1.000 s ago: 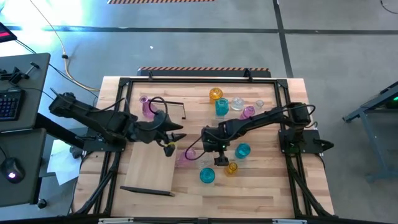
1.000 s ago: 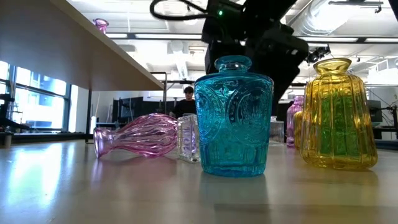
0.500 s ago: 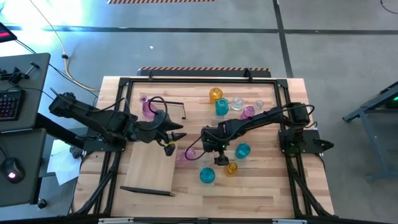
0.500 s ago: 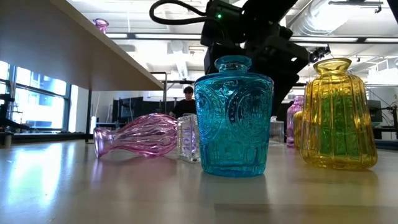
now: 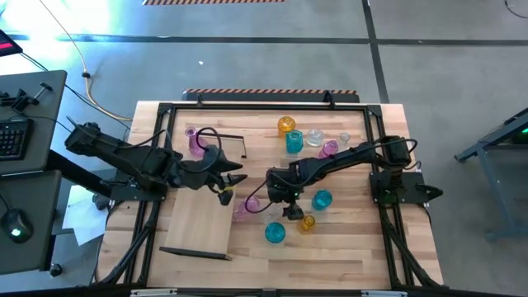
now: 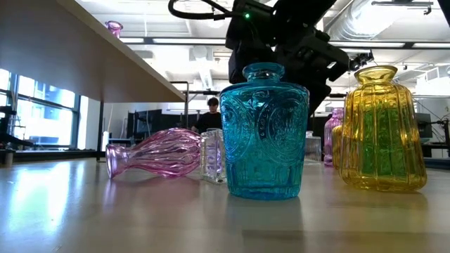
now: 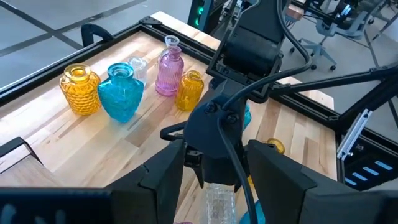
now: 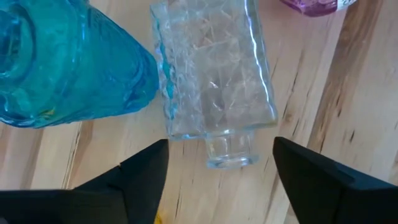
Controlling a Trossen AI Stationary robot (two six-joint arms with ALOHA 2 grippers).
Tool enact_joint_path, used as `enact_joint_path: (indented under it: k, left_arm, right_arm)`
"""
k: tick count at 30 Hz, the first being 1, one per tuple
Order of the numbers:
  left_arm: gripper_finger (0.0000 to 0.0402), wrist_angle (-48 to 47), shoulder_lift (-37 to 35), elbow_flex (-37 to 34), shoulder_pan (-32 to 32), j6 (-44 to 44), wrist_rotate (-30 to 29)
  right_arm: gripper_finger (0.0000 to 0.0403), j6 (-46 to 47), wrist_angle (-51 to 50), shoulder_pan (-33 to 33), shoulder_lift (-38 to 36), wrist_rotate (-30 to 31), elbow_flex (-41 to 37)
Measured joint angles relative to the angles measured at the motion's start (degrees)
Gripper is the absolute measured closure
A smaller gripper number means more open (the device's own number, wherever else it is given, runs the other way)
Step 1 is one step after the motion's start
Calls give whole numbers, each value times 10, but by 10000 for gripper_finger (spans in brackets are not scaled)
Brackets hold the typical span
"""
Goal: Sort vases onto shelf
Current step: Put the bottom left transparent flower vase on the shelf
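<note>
- Right gripper (image 8: 214, 171) hangs over a clear cut-glass bottle (image 8: 214, 74) lying on its side on the surface (image 5: 346, 247); fingers (image 8: 146, 171) spread wide, one each side of the bottle's short neck, not touching glass – we see nothing held.
- Bottle: square-sided, diamond-faceted, colourless. Just beside it a teal embossed vase (image 6: 264, 133), squat w/ a narrow collar, upright.
- Pink ribbed vase (image 6: 155, 153) lies tipped over next to the clear bottle, mouth pointing away from it.
- Amber-yellow ribbed vase (image 6: 383, 130) upright nr the teal one; another teal vase (image 5: 322, 199) a bit farther toward the right arm's base.
- Back of the surface: cluster of upright vases – yellow textured (image 7: 79, 90), teal (image 7: 121, 93), pink ribbed (image 7: 168, 68), amber (image 7: 189, 90), small clear ones.
- Shelf (image 5: 198, 223): flat light-wood board w/ dark rail ends, raised above the surface on the left side; one pink vase (image 5: 196, 142) standing on its far left corner.
- Left gripper (image 5: 235, 183) hovers by the shelf's right edge, about midway along, fingers apart, empty, pointing toward the right arm.
- Both arms crowd the mid-surface; right wrist blocks much of the left wrist view.
- Vases all look empty.
- A person stands in the room far behind.
</note>
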Motion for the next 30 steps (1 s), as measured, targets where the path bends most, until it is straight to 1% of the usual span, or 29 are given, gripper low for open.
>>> enact_joint_path:
  k: [8,13,18,21,25,30]
  left_arm:
    - [232,0,0,0,0,-2,-2]
    - [232,0,0,0,0,-2,-2]
    - [232,1,0,0,0,-2,-2]
    - [232,1,0,0,0,-2,-2]
    - [232,0,0,0,0,-1,-2]
    - [232,0,0,0,0,-1,-2]
  right_arm:
    - [183,0,-1,0,0,0,0]
    - [227,-8,-6,2,6,3,0]
    - [275,-13,-11,16,32,3,0]
    - [296,-17,-10,25,39,4,2]
    - [302,-7,-3,28,38,6,1]
    - [274,-2,-20,23,32,-3,1]
